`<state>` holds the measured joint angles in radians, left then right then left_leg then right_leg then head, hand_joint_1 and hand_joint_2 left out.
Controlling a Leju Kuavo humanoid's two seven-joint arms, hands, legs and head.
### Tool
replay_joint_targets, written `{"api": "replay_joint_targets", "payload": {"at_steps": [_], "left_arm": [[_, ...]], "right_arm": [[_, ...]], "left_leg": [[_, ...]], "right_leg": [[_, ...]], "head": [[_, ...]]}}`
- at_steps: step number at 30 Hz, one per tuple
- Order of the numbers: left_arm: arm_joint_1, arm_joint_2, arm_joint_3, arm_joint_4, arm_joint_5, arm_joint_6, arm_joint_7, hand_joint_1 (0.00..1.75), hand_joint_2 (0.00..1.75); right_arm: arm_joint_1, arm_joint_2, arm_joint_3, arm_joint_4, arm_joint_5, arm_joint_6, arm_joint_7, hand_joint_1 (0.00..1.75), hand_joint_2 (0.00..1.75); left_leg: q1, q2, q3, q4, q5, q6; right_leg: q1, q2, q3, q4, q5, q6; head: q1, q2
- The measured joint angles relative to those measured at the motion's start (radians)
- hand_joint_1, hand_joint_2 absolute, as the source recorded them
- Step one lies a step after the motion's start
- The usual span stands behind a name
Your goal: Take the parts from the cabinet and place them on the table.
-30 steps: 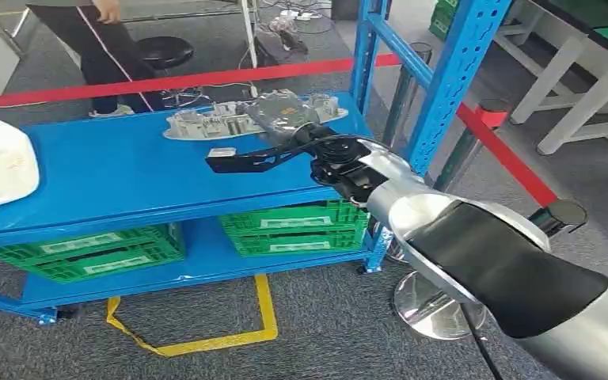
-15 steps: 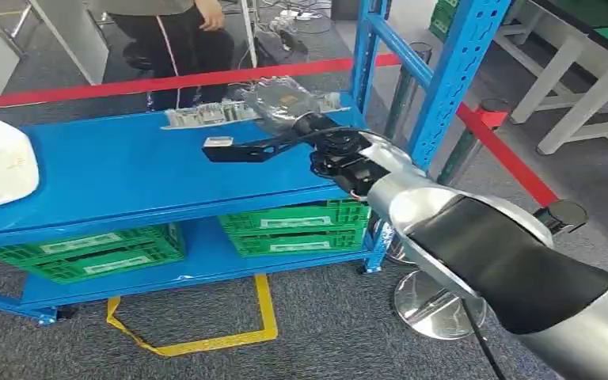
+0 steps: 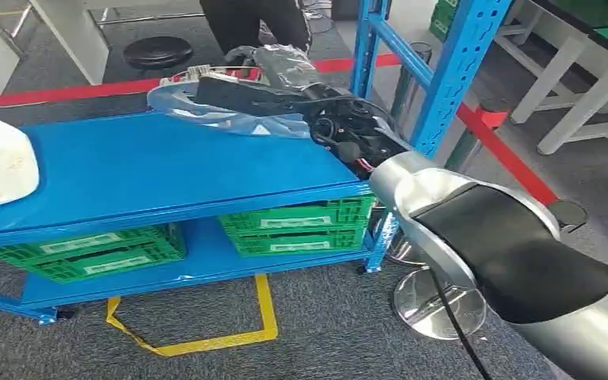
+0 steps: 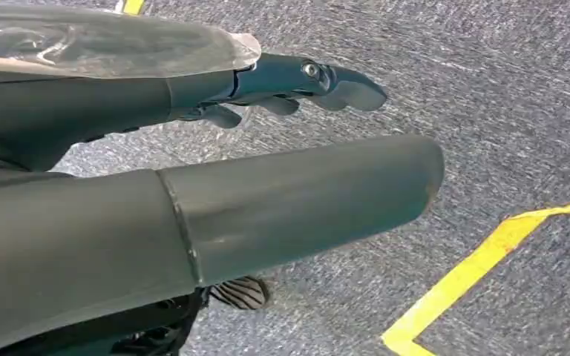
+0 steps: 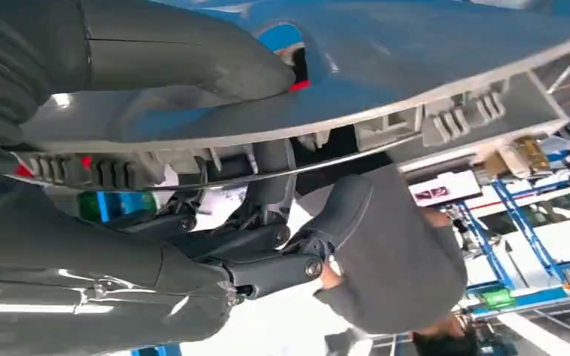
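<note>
My right hand point(image 3: 340, 131) grips a long grey moulded part point(image 3: 222, 96) and holds it tilted above the back of the blue cabinet shelf point(image 3: 166, 178). Seen from the right wrist, the thumb lies on one face of the part point(image 5: 430, 89) and the dark fingers point(image 5: 267, 256) curl under its ribbed edge. A white part point(image 3: 0, 168) lies at the shelf's left end. My left hand point(image 4: 297, 81) hangs over the grey carpet with fingers stretched out, holding nothing.
A person point(image 3: 257, 20) stands just behind the cabinet. Blue uprights point(image 3: 451, 75) rise at the right. Green crates point(image 3: 294, 226) sit on the lower shelf. A red barrier tape point(image 3: 503, 154) runs between metal posts at the right, with yellow floor tape point(image 3: 265, 313) in front.
My right hand has taken hold of the grey part and raised it off the shelf. The person behind the cabinet has walked to the right.
</note>
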<state>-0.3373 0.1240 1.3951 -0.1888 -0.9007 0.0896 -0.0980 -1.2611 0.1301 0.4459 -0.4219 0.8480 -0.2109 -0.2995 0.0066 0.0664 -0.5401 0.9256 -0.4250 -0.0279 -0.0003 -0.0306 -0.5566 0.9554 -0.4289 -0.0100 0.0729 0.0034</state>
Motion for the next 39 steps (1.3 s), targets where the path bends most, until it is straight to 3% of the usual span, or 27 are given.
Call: {"api": "replay_joint_targets", "payload": {"at_steps": [9,16,22,28,29,35,39], "left_arm": [[-0.001,0.000,0.005,0.000,-0.010,0.009,0.000,0.00,0.00],[-0.001,0.000,0.006,0.000,-0.018,0.017,-0.001,0.00,0.00],[-0.002,0.000,0.007,0.000,-0.024,0.018,0.000,0.00,0.00],[-0.003,0.000,0.014,0.000,-0.031,0.021,0.000,0.00,0.00],[-0.004,0.000,0.015,0.000,-0.032,0.021,-0.001,0.00,1.75],[-0.007,-0.003,0.023,0.000,-0.026,-0.001,-0.033,0.00,1.75],[-0.009,-0.003,0.024,0.000,-0.031,-0.002,-0.037,0.00,1.75]], "right_arm": [[-0.029,0.005,-0.050,-0.008,-0.098,0.013,-0.024,1.75,1.75],[-0.053,0.009,-0.075,-0.019,-0.327,0.139,-0.048,1.75,1.75],[-0.064,0.022,-0.074,-0.034,-0.408,0.215,-0.056,1.75,1.75],[-0.061,0.046,-0.063,-0.070,-0.569,0.353,-0.046,1.75,1.75],[-0.061,0.050,-0.058,-0.077,-0.606,0.370,-0.042,1.75,1.75],[-0.056,0.064,-0.043,-0.106,-0.783,0.484,-0.026,1.75,1.75],[-0.044,0.066,-0.037,-0.125,-0.841,0.509,-0.027,1.75,1.75]], "left_leg": [[0.000,0.000,0.000,0.000,0.000,0.000],[0.000,0.000,0.000,0.000,0.000,0.000],[0.000,0.000,0.000,0.000,0.000,0.000],[0.000,0.000,0.000,0.000,0.000,0.000],[0.000,0.000,0.000,0.000,0.000,0.000],[0.000,0.000,0.000,0.000,0.000,0.000],[0.000,0.000,0.000,0.000,0.000,0.000]], "right_leg": [[0.000,0.000,0.000,0.000,0.000,0.000],[0.000,0.000,0.000,0.000,0.000,0.000],[0.000,0.000,0.000,0.000,0.000,0.000],[0.000,0.000,-0.001,0.000,0.000,0.000],[0.000,0.000,-0.001,0.000,0.000,0.000],[0.000,0.000,-0.001,0.000,0.000,0.000],[0.000,0.000,-0.001,0.000,0.000,0.000]], "head": [[0.000,0.000],[0.000,0.000],[0.000,0.000],[0.000,0.000],[0.000,0.000],[0.000,0.000],[0.000,0.000]]}}
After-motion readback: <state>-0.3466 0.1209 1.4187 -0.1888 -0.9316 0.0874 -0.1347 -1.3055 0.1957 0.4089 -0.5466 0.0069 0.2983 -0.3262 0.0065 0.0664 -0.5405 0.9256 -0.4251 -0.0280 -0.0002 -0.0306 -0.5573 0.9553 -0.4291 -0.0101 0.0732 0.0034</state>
